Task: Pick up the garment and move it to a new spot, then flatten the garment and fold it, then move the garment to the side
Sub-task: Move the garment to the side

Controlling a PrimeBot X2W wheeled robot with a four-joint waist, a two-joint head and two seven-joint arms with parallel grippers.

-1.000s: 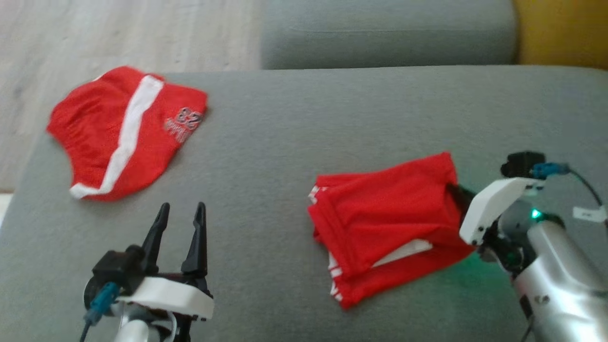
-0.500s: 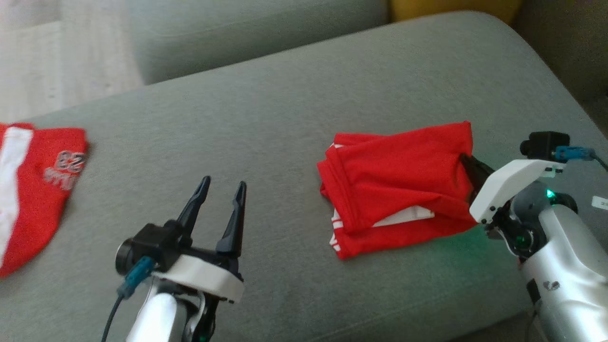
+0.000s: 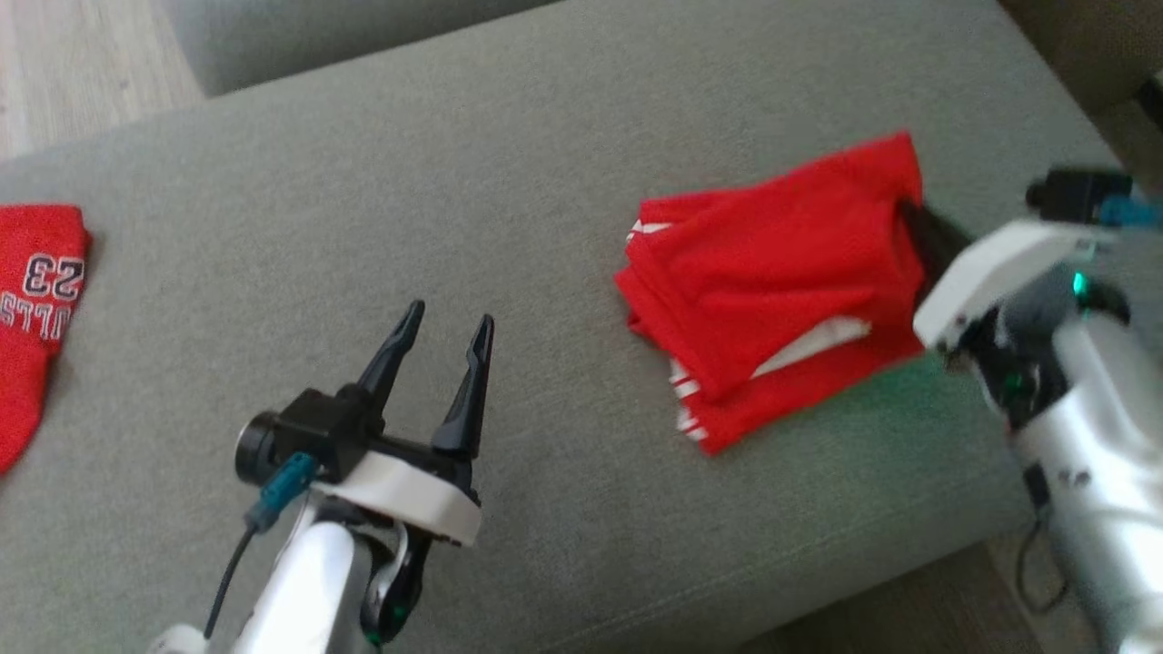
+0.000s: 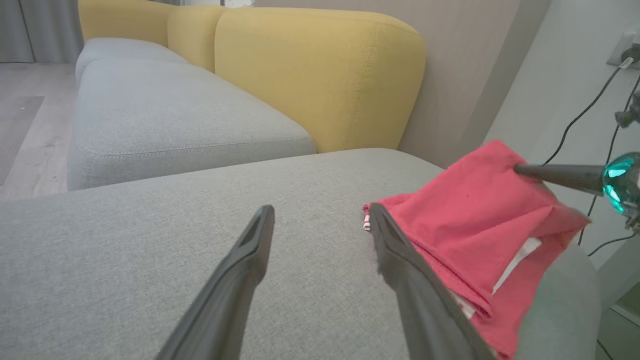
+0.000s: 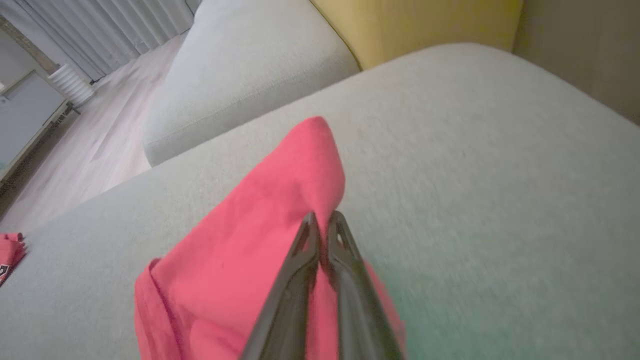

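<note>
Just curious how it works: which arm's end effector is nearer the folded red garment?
Right. The right end effector is shut on the edge of the folded red garment; the left end effector hovers open over the grey cushion, well clear of it.

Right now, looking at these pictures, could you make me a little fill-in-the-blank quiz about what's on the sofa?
1. The folded garment pinched by the right fingers is coloured ____.
2. The left fingers stand ____, holding nothing.
3. Both garments lie on a ____ sofa cushion.
4. The second garment, at the far left, bears the number ____.

Missing words: red; open; grey; 23
</note>
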